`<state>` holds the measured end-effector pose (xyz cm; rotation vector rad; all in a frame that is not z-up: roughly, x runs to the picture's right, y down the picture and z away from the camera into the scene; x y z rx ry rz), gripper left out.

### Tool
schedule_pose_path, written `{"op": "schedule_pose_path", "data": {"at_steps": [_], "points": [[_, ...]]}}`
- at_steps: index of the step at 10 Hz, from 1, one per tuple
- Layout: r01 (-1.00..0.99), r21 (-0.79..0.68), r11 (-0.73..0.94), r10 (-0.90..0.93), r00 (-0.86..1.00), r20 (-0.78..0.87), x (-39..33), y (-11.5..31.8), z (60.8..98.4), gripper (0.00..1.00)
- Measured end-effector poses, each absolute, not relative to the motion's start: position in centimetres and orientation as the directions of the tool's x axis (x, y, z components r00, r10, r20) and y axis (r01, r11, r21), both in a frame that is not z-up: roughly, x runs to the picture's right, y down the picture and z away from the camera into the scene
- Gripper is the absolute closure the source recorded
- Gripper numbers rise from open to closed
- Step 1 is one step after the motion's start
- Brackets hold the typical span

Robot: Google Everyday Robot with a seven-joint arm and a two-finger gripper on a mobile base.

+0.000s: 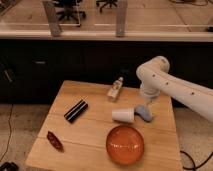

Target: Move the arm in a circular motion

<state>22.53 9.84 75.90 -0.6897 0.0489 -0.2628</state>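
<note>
The arm is large, glossy white, with small dark dots. It reaches in from the right edge over the back right of the wooden table. Its bulbous joint hangs above the table's far right part. The gripper is below that joint, mostly hidden by it, just above a blue-grey object. It holds nothing that I can see.
A white cup lies on its side next to the blue-grey object. An orange bowl sits at the front. A small bottle, a black box and a dark red packet lie to the left. A dark counter runs behind.
</note>
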Motion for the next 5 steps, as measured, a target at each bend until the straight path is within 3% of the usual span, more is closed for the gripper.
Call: {"op": "schedule_pose_path", "data": {"at_steps": [5], "points": [[0.242, -0.635, 0.733, -0.269, 0.962, 0.057, 21.81, 10.0, 75.89, 0.2]]}}
